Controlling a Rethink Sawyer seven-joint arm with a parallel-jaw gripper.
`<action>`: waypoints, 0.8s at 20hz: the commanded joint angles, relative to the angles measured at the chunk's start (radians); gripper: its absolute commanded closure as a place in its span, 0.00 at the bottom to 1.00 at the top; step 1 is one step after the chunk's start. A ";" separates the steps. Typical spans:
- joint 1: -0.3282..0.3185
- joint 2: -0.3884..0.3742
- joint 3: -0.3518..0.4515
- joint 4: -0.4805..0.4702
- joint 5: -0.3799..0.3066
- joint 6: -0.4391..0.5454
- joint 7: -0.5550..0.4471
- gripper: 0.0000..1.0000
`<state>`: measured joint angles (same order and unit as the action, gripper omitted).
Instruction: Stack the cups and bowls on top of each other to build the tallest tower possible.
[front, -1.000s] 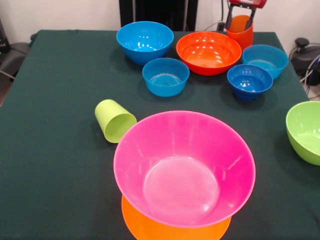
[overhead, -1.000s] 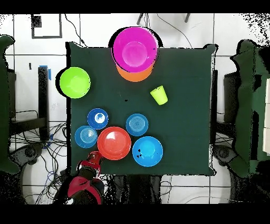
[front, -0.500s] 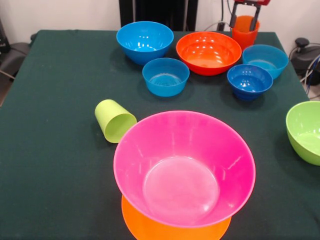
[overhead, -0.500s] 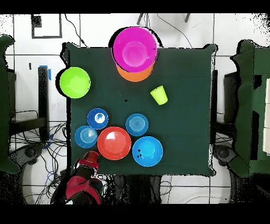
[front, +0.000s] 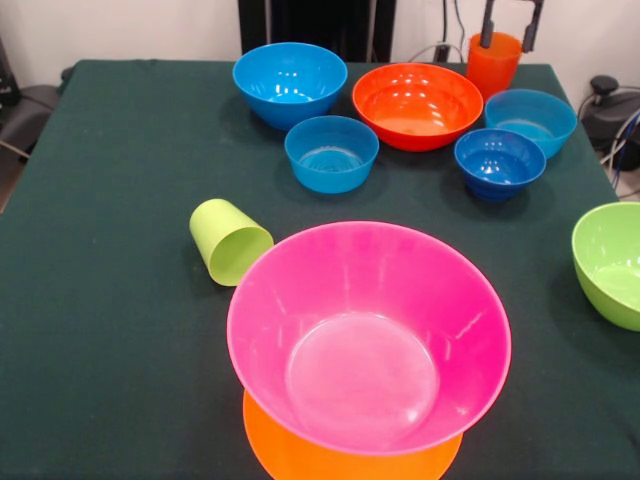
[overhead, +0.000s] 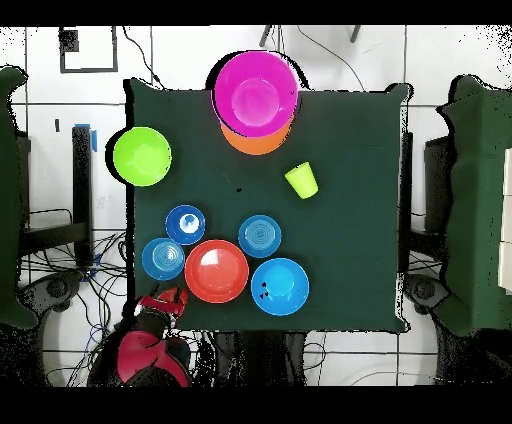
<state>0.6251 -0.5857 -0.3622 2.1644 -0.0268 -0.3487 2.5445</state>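
Orange cup: upright at table's far corner, just behind red-orange bowl.
My gripper: fingers apart, straddling cup rim, not clamped.
Tower: pink bowl on upturned orange bowl.
Tip: grip cup square, lift clear, keep vertical.

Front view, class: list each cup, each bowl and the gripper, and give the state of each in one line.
Orange cup: upright, at the table's far edge.
Lime green cup: on its side.
Pink bowl: upright, on the orange base.
Light-orange bowl: beneath the pink bowl.
Red-orange bowl: upright, empty.
Lime-green bowl: upright.
Medium blue bowl: upright, empty.
Three small blue bowls: upright, empty.
Gripper: open, straddling the orange cup's rim.
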 joint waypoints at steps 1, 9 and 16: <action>-0.041 -0.040 0.127 -0.008 -0.061 0.132 0.030 0.00; -0.041 -0.007 0.120 -0.014 -0.065 0.099 0.031 0.00; -0.038 0.009 0.118 -0.020 -0.062 0.086 0.032 0.00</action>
<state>0.6097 -0.6239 -0.3513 2.1646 -0.0405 -0.3482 2.5445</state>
